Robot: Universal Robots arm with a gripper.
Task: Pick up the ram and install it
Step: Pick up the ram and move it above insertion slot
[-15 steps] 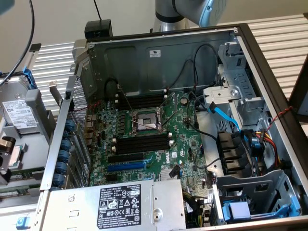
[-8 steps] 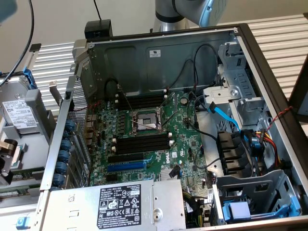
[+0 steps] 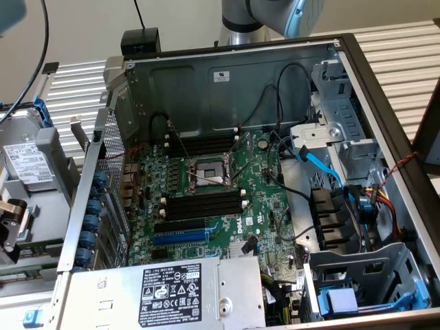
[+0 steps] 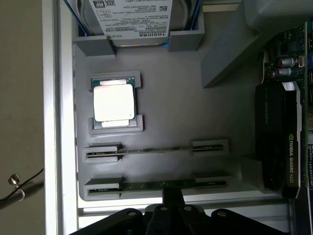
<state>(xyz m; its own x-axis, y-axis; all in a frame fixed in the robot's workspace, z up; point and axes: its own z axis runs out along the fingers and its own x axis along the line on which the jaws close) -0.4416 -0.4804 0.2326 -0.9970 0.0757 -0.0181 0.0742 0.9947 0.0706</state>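
View from outside: shows an open computer case [image 3: 206, 89] lying on a slatted table [image 3: 395, 51], motherboard [image 3: 265, 199] face up inside. Finds the black memory slots [image 3: 206, 205] on either side of the processor socket [image 3: 206, 172] empty, with white end clips showing and no green stick seated in any. Takes in a blue expansion slot [image 3: 180, 238] near the power supply [image 3: 172, 295], and the robot arm [image 3: 271, 17] at the upper edge, behind the case. Catches a hard drive [image 3: 24, 165] in a grey tray [image 3: 53, 148] at the exterior view's left, outside the case.

Wrist view: looks straight down into the grey tray. Shows the hard drive at one end, then a processor [image 4: 114, 103] in its holder, then two green sticks standing on edge in end brackets, parallel and apart. Puts the ram [image 4: 146, 185], the stick closest to the claw, seated in its brackets, with the second stick [image 4: 156, 150] between it and the processor. Has a black graphics card [image 4: 276, 142] off to one side of the sticks. Places the claw [image 4: 172, 195] over the middle of the ram, clenched, nothing visibly pinched; cannot tell whether the tips touch the stick's top edge.

Judged from both views: hardly begun. Leaves both the lifting from the tray and the seating in a slot undone.
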